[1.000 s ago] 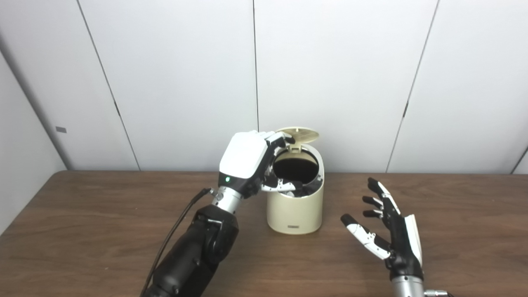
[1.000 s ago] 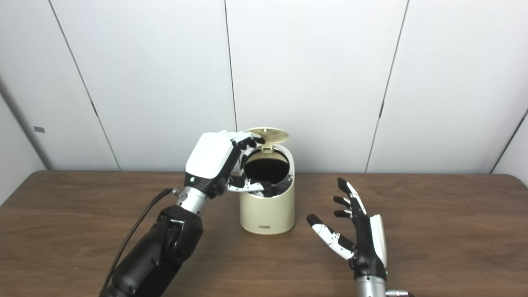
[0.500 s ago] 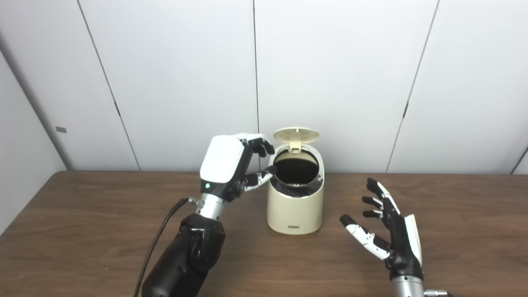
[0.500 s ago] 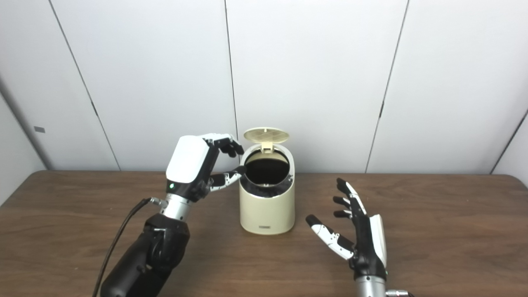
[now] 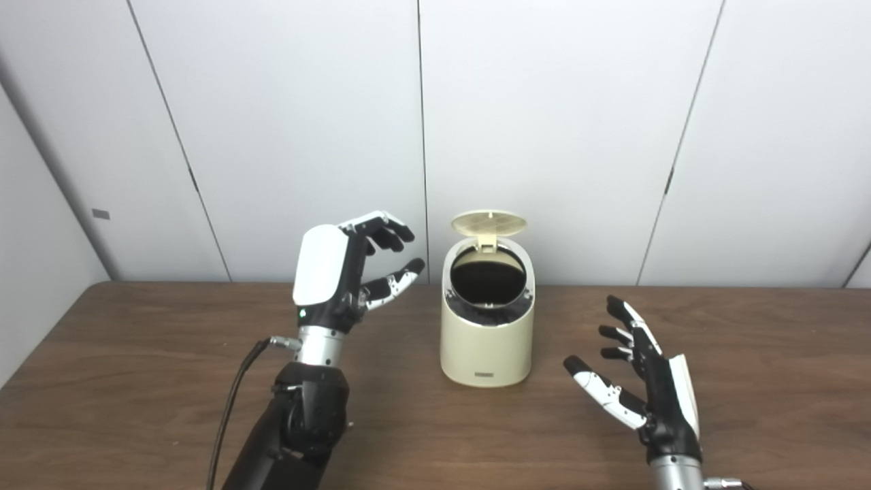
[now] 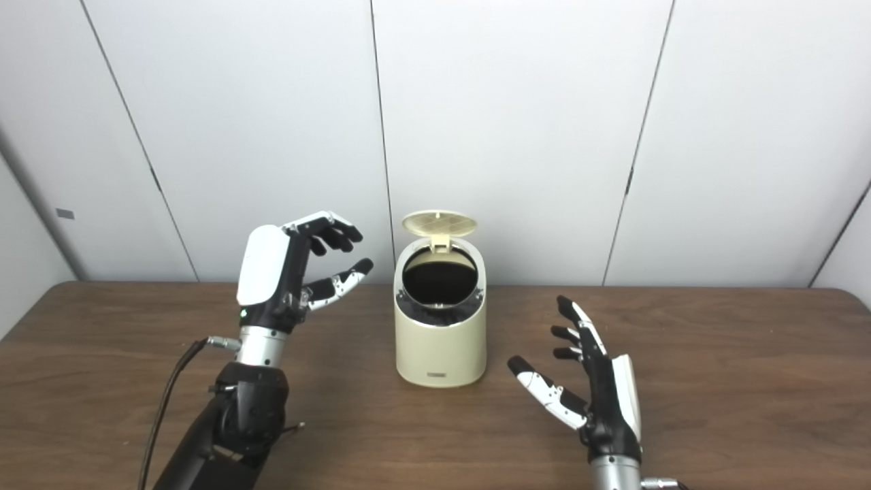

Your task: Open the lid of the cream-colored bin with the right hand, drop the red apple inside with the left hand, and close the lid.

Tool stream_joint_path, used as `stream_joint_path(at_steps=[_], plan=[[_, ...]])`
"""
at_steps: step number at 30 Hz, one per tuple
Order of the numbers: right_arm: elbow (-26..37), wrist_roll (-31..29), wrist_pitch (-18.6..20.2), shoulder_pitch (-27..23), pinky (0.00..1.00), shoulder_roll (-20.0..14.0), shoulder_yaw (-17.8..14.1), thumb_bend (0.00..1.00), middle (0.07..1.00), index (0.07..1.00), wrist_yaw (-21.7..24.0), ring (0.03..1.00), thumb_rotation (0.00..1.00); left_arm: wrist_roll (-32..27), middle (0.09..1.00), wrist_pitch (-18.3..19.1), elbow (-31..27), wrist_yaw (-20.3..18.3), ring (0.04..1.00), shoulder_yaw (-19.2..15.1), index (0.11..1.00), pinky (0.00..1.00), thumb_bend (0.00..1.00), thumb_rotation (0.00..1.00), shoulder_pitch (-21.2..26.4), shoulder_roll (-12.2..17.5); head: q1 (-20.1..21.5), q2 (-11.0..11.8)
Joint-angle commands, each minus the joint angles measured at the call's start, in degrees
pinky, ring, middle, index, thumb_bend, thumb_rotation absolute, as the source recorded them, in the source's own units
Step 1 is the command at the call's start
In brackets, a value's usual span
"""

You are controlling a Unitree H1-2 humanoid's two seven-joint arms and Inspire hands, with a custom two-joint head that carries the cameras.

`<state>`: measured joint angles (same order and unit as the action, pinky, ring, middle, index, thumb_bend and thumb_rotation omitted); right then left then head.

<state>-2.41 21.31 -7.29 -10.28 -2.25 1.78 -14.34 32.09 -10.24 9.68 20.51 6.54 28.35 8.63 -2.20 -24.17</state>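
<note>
The cream-colored bin point(image 5: 486, 340) stands on the brown table with its round lid point(image 5: 489, 223) tipped up at the back and its dark mouth showing. No apple is visible anywhere; the bin's inside is too dark to see into. My left hand point(image 5: 340, 272) is raised to the left of the bin, apart from it, open and empty with fingers curled loosely. My right hand point(image 5: 643, 391) is open and empty, fingers spread, low over the table to the right of the bin. The bin point(image 6: 441, 337) also shows in the right eye view.
The brown wooden table point(image 5: 136, 381) runs the full width, with white wall panels close behind it. A black cable point(image 5: 231, 408) hangs along my left forearm.
My left hand has drawn back from over the bin's mouth to the left and turned upright, empty. The lid stays up. My right hand has barely moved.
</note>
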Motion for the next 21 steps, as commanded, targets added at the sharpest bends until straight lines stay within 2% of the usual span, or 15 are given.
stream_joint_path(at_steps=[1,2,3,4,5,10,13,17,21], plan=[[0.9,-0.66,-2.18,-2.06,0.66,-0.3,-0.29,0.54,0.888,0.876,-0.06,0.794,0.49,-5.75,0.494,-1.48,-2.67,-2.86,0.596,-1.29,0.503,0.53,0.52,0.0,0.85,0.07,-0.06,0.0],[0.79,-1.1,-2.3,-2.08,0.66,-0.47,-0.34,0.54,0.891,0.88,0.19,0.795,0.5,-8.49,0.6,-1.65,-3.16,-4.36,0.618,-1.84,0.5,0.54,0.52,0.03,0.21,0.07,-0.16,0.09],[0.46,-1.53,-2.66,-2.16,0.67,-0.73,-0.38,0.55,0.896,0.884,0.35,0.8,0.51,-11.19,0.642,-1.83,-3.55,-5.96,0.631,-2.37,0.499,0.55,0.52,0.05,-0.39,0.07,-0.27,0.14],[0.11,-1.83,-3.11,-2.27,0.67,-1.01,-0.39,0.56,0.9,0.887,0.45,0.803,0.52,-13.68,0.67,-1.91,-3.9,-7.43,0.642,-2.84,0.605,0.57,0.62,0.03,-0.97,0.11,-0.35,0.15],[-0.16,-2.05,-3.45,-2.42,0.68,-1.29,-0.43,0.56,0.9,0.89,0.52,0.804,0.53,-15.77,0.692,-1.84,-4.33,-8.76,0.652,-3.26,0.676,0.58,0.68,0.03,-1.57,0.13,-0.45,0.19],[-0.12,-1.89,-3.61,-4.82,0.68,-3.35,-0.21,0.58,0.9,0.889,1.74,0.806,0.55,-21.71,0.715,-0.93,-6.55,-13.38,0.663,-4.76,0.742,0.58,0.73,0.04,-5.16,0.53,-0.49,0.41],[0.81,-1.64,-2.94,-7.35,0.7,-4.68,0.18,0.6,0.884,0.873,2.98,0.803,0.57,-22.51,0.737,0.46,-7.57,-15.41,0.695,-4.95,0.762,0.6,0.75,0.05,-7.4,0.85,0.0,0.49],[2.11,-1.2,-1.14,-10.62,0.73,-6.46,0.72,0.65,0.89,0.868,5.38,0.815,0.59,-22.61,0.74,-0.53,-7.04,-16.15,0.691,-5.37,0.757,0.58,0.77,0.06,-9.49,0.48,0.45,0.85],[4.75,0.73,1.44,-16.03,0.71,-8.5,2.2,0.62,0.877,0.854,9.32,0.826,0.53,-23.71,0.743,-0.92,-6.04,-16.34,0.698,-5.94,0.768,0.6,0.77,0.09,-11.39,-0.41,0.5,1.04]])
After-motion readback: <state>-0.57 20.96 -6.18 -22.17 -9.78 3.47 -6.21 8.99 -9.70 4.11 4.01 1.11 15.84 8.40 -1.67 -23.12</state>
